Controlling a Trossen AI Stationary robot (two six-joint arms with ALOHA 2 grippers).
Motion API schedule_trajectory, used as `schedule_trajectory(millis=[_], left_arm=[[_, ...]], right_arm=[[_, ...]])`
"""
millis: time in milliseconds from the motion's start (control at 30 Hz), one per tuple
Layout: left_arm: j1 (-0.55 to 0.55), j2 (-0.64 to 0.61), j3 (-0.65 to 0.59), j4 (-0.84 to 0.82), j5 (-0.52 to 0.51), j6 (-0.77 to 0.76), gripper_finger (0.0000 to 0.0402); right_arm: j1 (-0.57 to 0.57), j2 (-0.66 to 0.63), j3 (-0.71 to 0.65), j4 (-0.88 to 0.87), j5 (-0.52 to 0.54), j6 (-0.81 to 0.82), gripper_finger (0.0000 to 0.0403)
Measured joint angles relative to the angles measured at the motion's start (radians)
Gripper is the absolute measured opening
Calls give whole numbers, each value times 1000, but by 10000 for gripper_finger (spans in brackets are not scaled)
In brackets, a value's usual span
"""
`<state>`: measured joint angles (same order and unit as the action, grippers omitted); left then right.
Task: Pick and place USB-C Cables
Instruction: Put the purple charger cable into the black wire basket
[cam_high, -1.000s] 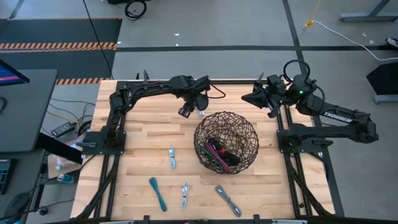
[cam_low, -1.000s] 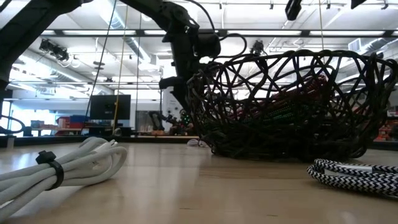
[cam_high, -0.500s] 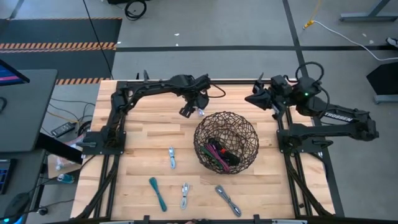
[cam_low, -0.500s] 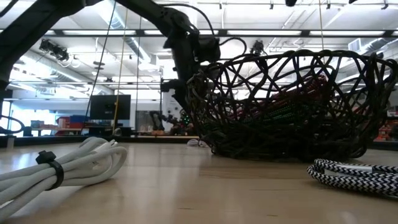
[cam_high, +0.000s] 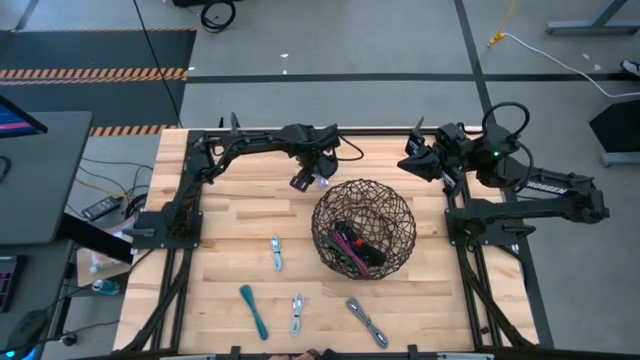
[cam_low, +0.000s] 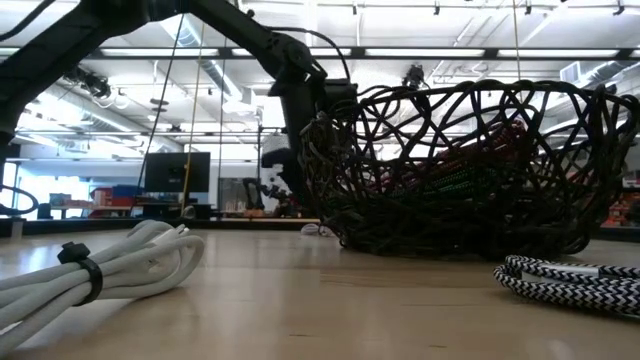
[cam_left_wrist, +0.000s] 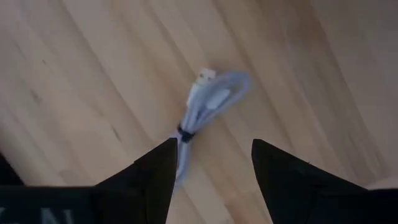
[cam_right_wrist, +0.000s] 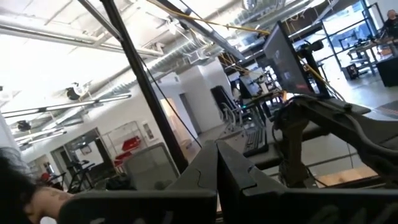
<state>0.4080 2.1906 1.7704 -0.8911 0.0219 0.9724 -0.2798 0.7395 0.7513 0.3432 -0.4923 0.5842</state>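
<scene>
Grey cable (cam_left_wrist: 208, 106): a tied bundle lying flat on the table's wood, at the far side, just beyond the basket's rim; nothing touches it.
Left gripper (cam_high: 309, 176): hangs right above the grey cable, fingers (cam_left_wrist: 149, 177) spread apart with the bundle showing between them, nothing held.
Basket (cam_high: 396, 203): dark wire mesh, mid-table; maroon and green cables (cam_high: 352, 247) lie inside.
Loose cables: four on the near half of the table, well apart from each other: white (cam_high: 277, 253), teal (cam_high: 253, 311), another white (cam_high: 297, 313), black-and-white braided (cam_high: 367, 322).
Right gripper (cam_high: 408, 163): raised at the far right edge, fingers pressed together, empty.
Table (cam_high: 230, 225): pale wood planks.
</scene>
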Motion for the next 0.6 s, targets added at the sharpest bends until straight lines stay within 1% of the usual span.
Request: schedule_trajectory(millis=[233, 600], left_arm=[[0, 28, 0, 10, -2, 8, 213], [2, 31, 1, 49, 1, 16, 213]], right_arm=[[31, 0, 0, 8, 0, 0, 0], [65, 0, 0, 46, 19, 0, 1]])
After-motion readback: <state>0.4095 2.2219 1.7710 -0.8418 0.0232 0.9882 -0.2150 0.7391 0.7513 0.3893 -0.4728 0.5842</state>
